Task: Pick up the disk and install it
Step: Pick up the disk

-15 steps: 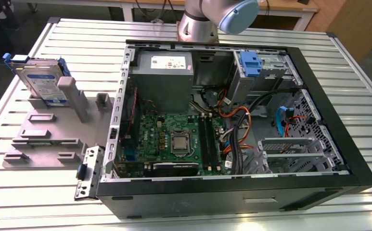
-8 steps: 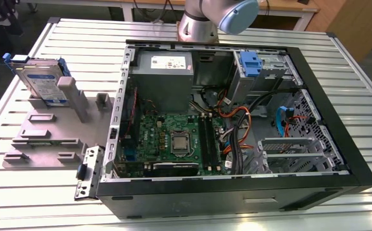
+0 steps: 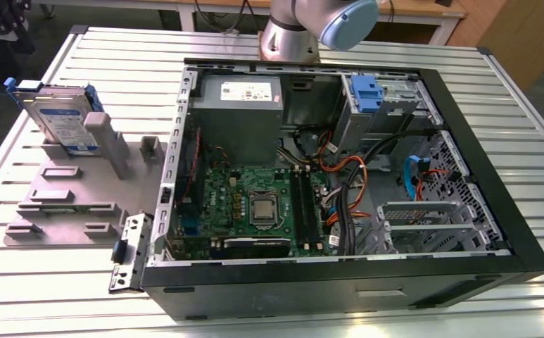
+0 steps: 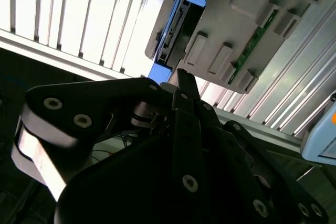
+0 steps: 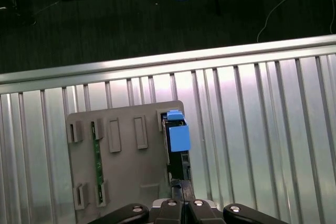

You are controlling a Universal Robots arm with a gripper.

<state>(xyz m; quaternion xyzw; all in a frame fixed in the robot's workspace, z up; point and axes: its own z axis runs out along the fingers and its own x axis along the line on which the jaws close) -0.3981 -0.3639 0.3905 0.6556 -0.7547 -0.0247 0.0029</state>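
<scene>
The gripper (image 5: 177, 184) is hanging above the table with its jaws pressing together and gripping nothing. In the second wrist view the black fingers (image 4: 181, 85) are meeting in one narrow tip. Just beyond that tip and in line with it, the disk (image 5: 179, 137) is standing on edge in a slot of a grey holder (image 5: 126, 177), its blue side rail facing the jaws. A thin green circuit strip (image 5: 96, 163) is sitting in another slot of the holder, off to the side and farther from the jaws than the disk. Under the holder, the ribbed metal table (image 5: 262, 129) is stretching away past the jaws to a dark floor (image 5: 105, 35). In the exterior view the disk (image 3: 60, 116) is leaning upright at the holder's far corner. Farthest from the jaws, an opened computer case (image 3: 347, 282) is lying on the same table, on the exterior view's right.
</scene>
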